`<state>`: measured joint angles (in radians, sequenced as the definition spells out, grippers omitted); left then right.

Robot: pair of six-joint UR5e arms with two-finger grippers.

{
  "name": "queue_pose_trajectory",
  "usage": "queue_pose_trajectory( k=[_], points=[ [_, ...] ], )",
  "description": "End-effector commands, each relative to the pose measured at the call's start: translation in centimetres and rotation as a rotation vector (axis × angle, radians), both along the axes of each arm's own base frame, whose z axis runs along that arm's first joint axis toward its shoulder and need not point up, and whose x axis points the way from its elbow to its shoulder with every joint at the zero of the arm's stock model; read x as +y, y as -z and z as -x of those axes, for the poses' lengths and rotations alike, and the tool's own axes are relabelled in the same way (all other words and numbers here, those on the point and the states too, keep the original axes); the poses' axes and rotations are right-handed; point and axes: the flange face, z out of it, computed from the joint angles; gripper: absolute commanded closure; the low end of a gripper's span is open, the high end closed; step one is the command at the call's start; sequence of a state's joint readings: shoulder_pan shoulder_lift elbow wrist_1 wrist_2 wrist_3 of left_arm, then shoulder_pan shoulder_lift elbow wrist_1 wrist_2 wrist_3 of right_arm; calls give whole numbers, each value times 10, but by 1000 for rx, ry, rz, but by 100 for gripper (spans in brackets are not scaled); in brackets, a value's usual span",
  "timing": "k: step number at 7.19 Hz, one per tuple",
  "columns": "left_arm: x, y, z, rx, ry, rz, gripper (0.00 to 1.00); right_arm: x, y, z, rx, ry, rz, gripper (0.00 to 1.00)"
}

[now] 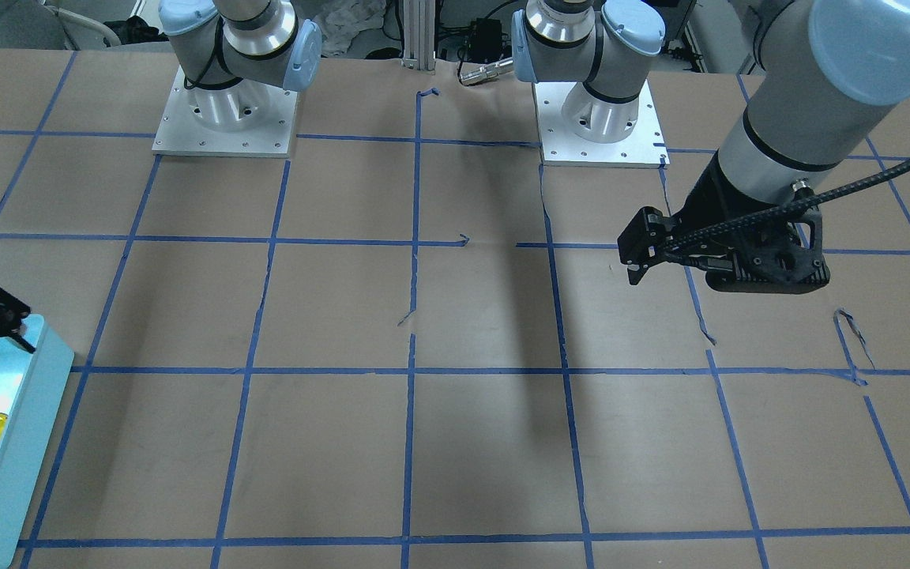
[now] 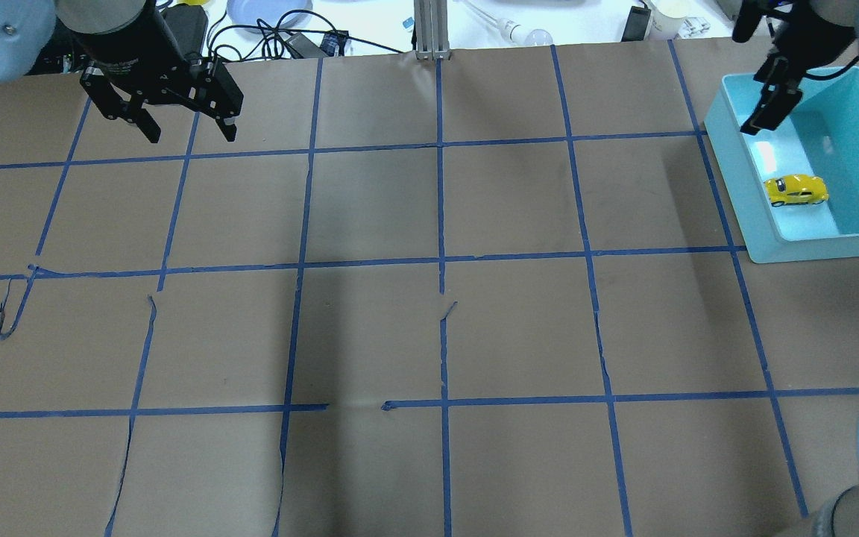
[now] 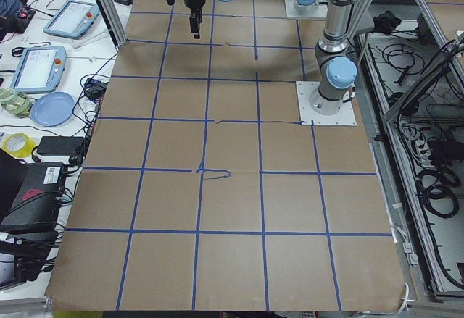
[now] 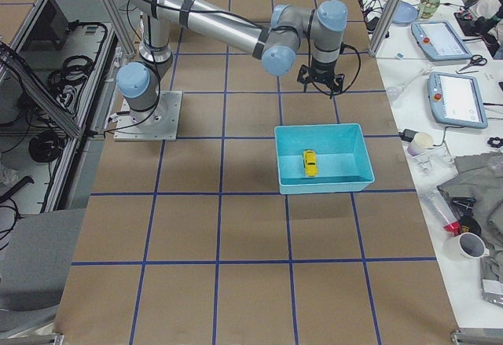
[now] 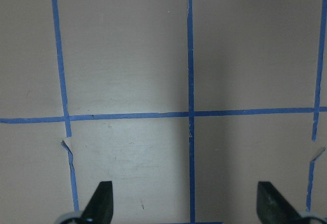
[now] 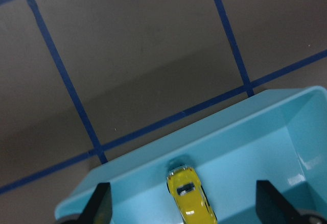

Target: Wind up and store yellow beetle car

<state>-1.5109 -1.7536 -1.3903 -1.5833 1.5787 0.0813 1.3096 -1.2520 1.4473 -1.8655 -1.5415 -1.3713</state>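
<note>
Yellow beetle car [image 2: 796, 189] inside turquoise bin [image 2: 825, 245]

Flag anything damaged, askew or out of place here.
A peeled blue tape strip curls loose on the brown paper table cover on the robot's left, and several taped grid lines look torn. The small yellow beetle car sits upright inside the light-blue plastic bin.

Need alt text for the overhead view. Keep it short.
A yellow car lies inside a light-blue bin at the right edge of the table, which is brown paper taped in a blue grid. The right gripper is open and empty, raised by the bin's far left corner. The left gripper hangs open at far left, holding nothing.
</note>
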Motion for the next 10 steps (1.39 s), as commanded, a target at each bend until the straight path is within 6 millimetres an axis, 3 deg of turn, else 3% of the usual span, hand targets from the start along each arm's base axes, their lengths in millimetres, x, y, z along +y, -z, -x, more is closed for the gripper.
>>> queue_pose_trajectory(
  k=[1, 2, 5, 6, 7, 8, 10],
  points=[
    [-1, 0, -5, -1, -8, -1, 0, 26, -37, -97, -46, 242, 13, 0],
    [-2, 0, -9, 0, -14, -1, 0, 36, -55, -131, -77, 412, 46, 0],
    [-4, -1, -19, 3, -32, 7, 0, 89, -107, -155, -136, 857, 34, 0],
    [-2, -5, -15, 2, -26, 12, 0, 97, -110, -164, -142, 953, 37, 0],
    [2, -9, -10, 2, -17, 19, 0, 92, -94, -166, -130, 957, 20, 0],
    [3, -9, -10, 2, -17, 18, 0, 93, -104, -163, -153, 963, 30, 0],
    [1, -7, -11, 4, -18, 17, 0, 96, -99, -161, -132, 969, 20, 0]
  ],
)
